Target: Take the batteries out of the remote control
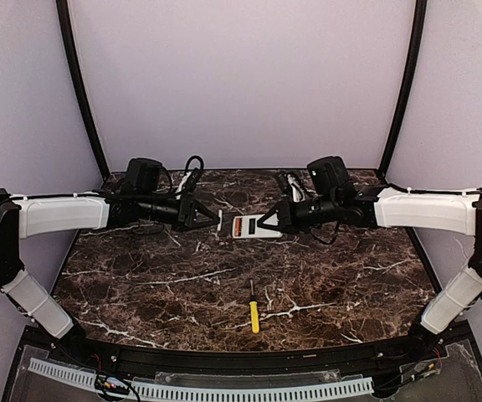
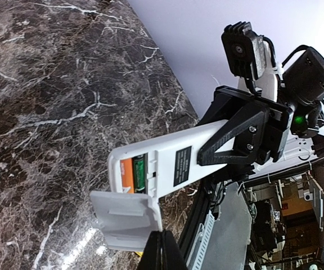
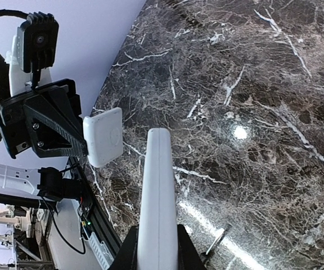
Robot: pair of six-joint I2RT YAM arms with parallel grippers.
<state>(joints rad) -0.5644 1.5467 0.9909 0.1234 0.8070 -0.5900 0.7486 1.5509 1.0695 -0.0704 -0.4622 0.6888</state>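
The white remote control [image 1: 245,226] is held in the air above the back middle of the table by my right gripper [image 1: 268,224], which is shut on its end. In the left wrist view the remote [image 2: 173,163] shows an open battery bay with an orange battery [image 2: 126,173] and a green one [image 2: 139,173] still inside. My left gripper [image 1: 209,219] is shut on the small white cover piece [image 2: 125,216], just off the remote's open end. In the right wrist view the remote [image 3: 158,185] stands edge-on between my fingers, with the cover [image 3: 103,136] to its left.
A yellow-handled screwdriver [image 1: 253,311] lies on the dark marble table [image 1: 141,285] near the front middle. Purple walls close the back and sides. A perforated white strip [image 1: 224,389] runs along the near edge.
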